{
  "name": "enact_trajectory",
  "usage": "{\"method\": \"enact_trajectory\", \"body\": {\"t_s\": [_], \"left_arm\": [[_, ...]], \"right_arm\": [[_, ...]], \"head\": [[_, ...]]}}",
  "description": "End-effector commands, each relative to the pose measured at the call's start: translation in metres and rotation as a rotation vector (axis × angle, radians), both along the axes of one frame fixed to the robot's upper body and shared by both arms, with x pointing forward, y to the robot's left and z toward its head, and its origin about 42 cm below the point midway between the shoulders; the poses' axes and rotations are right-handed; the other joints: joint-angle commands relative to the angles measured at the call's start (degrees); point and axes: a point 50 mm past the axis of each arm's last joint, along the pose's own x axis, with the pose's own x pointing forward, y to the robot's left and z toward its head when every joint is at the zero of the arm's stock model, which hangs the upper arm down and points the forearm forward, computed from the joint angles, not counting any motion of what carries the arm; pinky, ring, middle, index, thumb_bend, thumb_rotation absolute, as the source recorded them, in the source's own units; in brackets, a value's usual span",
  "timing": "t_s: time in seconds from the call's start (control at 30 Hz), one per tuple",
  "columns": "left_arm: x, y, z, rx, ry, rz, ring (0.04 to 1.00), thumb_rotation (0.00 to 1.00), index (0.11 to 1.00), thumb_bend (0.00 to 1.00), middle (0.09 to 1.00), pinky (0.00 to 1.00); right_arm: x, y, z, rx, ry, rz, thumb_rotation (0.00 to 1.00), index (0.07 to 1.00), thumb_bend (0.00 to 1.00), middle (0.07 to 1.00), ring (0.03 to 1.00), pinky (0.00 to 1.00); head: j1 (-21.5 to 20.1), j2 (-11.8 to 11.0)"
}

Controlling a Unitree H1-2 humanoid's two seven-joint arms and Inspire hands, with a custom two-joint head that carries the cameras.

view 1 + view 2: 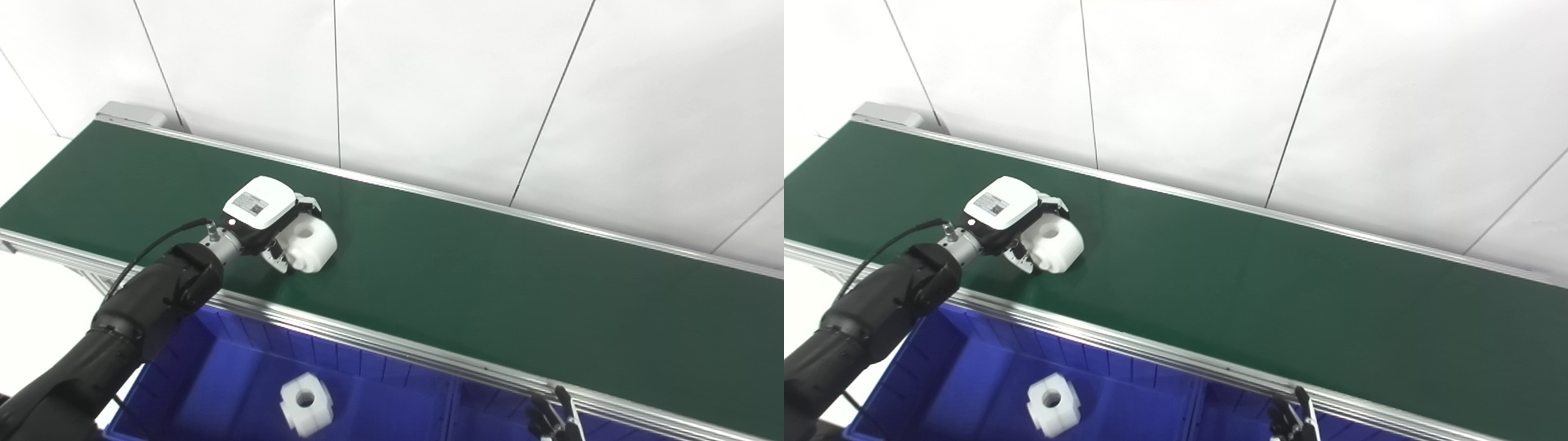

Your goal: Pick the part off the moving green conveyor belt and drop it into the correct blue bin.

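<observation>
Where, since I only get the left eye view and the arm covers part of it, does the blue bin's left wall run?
Observer: In the right eye view the blue bin shows that wall almost up to the belt frame, slanting toward the bottom left.
Operator: Is the arm touching it?
Observer: Cannot tell; the arm crosses just above it, with the left robot hand closed on the white part.
Operator: And the loose part inside?
Observer: The part in the bin lies apart from that wall, bare floor between.
</observation>
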Motion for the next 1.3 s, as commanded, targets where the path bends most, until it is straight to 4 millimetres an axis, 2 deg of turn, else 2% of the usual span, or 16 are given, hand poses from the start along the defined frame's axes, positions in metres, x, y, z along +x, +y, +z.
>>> {"method": "enact_trajectory", "body": {"t_s": [0.0, 0.17, 0.33, 0.47, 0.53, 0.77, 0.8, 0.9, 0.97, 1.1, 1.27], "left_arm": [[0.018, -0.006, 0.029, -0.002, -0.110, -0.045, 0.448, 0.00, 0.492, 0.53, 0.483, 0.41], [0.016, -0.009, 0.028, -0.038, -0.077, -0.078, 0.405, 0.00, 0.503, 0.52, 0.447, 0.38], [0.015, -0.011, 0.029, -0.097, -0.019, -0.081, 0.490, 0.00, 0.471, 0.52, 0.502, 0.47], [0.013, -0.012, 0.035, -0.109, -0.009, -0.090, 0.493, 0.00, 0.475, 0.52, 0.499, 0.47], [0.012, -0.013, 0.039, -0.112, -0.027, -0.102, 0.460, 0.00, 0.490, 0.52, 0.477, 0.43], [-0.005, -0.023, 0.076, -0.171, -0.098, -0.157, 0.477, 0.00, 0.474, 0.52, 0.500, 0.44], [-0.011, -0.027, 0.082, -0.192, -0.107, -0.173, 0.483, 0.00, 0.469, 0.52, 0.506, 0.44], [-0.033, -0.042, 0.096, -0.242, -0.108, -0.208, 0.473, 0.00, 0.476, 0.52, 0.498, 0.43], [-0.051, -0.052, 0.098, -0.269, -0.086, -0.212, 0.477, 0.00, 0.480, 0.52, 0.494, 0.43], [-0.082, -0.064, 0.085, -0.310, -0.054, -0.224, 0.490, 0.00, 0.467, 0.52, 0.508, 0.43], [-0.122, -0.075, 0.065, -0.341, 0.041, -0.191, 0.507, 0.00, 0.467, 0.52, 0.507, 0.45]], "right_arm": [[0.000, 0.002, 0.008, -0.004, -0.025, 0.002, 0.79, 0.979, 0.75, 0.862, 0.856, 0.85], [0.000, 0.003, 0.010, -0.006, -0.024, 0.002, 0.80, 0.975, 0.76, 0.850, 0.850, 0.84], [0.000, 0.002, 0.009, -0.014, -0.026, 0.003, 0.80, 0.975, 0.76, 0.849, 0.844, 0.83], [0.000, 0.002, 0.009, -0.013, -0.026, 0.007, 0.80, 0.976, 0.75, 0.847, 0.843, 0.84], [0.000, 0.002, 0.010, -0.016, -0.025, 0.009, 0.80, 0.974, 0.75, 0.846, 0.841, 0.83], [0.001, 0.004, 0.017, -0.002, -0.024, 0.013, 0.78, 0.971, 0.75, 0.838, 0.840, 0.84], [0.001, 0.004, 0.018, -0.004, -0.023, 0.014, 0.78, 0.970, 0.75, 0.837, 0.839, 0.84], [0.002, 0.005, 0.024, 0.001, -0.024, 0.010, 0.77, 0.968, 0.74, 0.835, 0.838, 0.83], [0.003, 0.007, 0.028, 0.000, -0.024, 0.007, 0.77, 0.966, 0.73, 0.831, 0.834, 0.83], [0.005, 0.010, 0.036, -0.005, -0.023, 0.009, 0.77, 0.967, 0.72, 0.827, 0.827, 0.82], [0.008, 0.015, 0.043, -0.001, -0.017, 0.008, 0.77, 0.964, 0.73, 0.820, 0.822, 0.81]], "head": [[0.0, 0.1], [-0.1, 0.3], [-0.1, 0.4], [-0.2, 0.8], [-0.4, 1.1], [-0.9, 3.7], [-1.0, 4.9], [-1.7, 6.4], [-2.3, 7.6], [-3.6, 9.9], [-4.7, 11.2]]}}
